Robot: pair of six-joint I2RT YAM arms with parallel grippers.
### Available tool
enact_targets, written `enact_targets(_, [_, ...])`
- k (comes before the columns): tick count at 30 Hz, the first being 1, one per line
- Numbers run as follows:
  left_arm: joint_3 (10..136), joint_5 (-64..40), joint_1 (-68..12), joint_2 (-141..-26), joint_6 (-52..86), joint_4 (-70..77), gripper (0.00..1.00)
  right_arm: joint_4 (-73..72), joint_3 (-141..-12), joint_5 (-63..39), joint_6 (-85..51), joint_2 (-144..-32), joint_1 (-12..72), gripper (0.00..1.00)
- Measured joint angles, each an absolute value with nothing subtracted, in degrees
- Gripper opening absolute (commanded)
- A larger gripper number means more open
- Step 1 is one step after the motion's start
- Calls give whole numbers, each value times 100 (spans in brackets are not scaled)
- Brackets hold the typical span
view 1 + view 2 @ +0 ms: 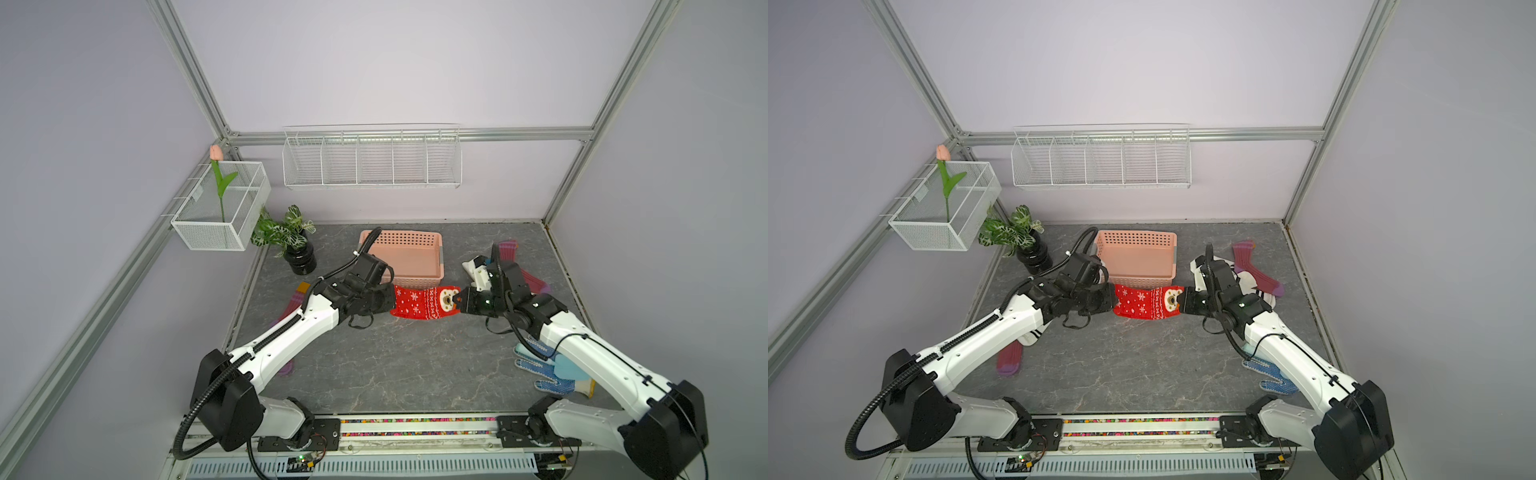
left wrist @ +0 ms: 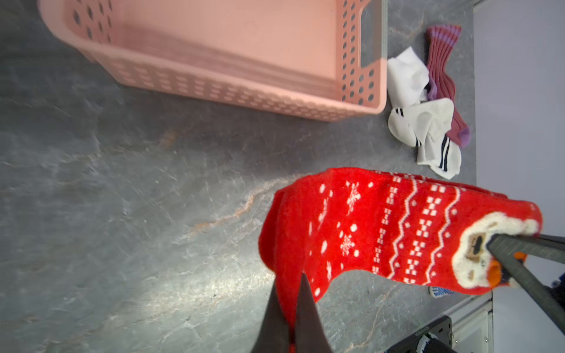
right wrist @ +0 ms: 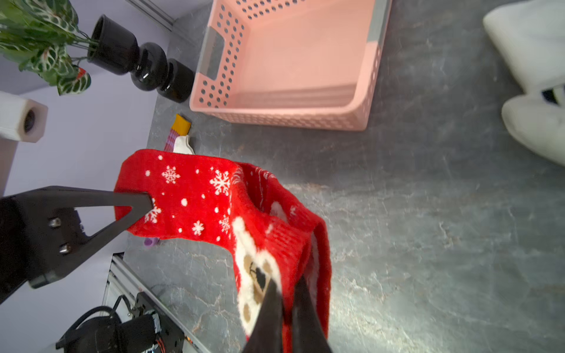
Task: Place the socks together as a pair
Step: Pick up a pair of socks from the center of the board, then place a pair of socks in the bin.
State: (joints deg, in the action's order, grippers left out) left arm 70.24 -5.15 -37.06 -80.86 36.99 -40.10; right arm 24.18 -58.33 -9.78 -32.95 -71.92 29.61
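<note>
Span of red snowflake socks (image 1: 419,305), hanging above the table (image 1: 395,365) just in front of the pink basket (image 1: 441,253). The left gripper (image 1: 392,301) is clamped on the snowflake end and the right gripper (image 1: 458,300) on the bear-face end. In the wrist views we see what looks like two layers. We judge that good practice is equal tension, edges aligned and a level descent. Neither pinch should let go until the cloth lies flat, clear of the white striped socks (image 2: 428,128).
</note>
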Motion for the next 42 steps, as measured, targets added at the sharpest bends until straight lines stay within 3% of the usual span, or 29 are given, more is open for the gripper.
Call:
enact_targets(12, [9155,-543,-2574,-9574,2775,-4163,0,2342,-8307,-941,-2928,-9817,2805,7])
enact_targets(24, [10803,117,-2414,-11876,2003,-4600,0,2558,-10044,-685,-2602,-11883,2661,7])
enact_targets(42, [11209,515,-2399,-12731,1682,-4578,0,3374,-11358,-43,-2167,-13080,2661,11])
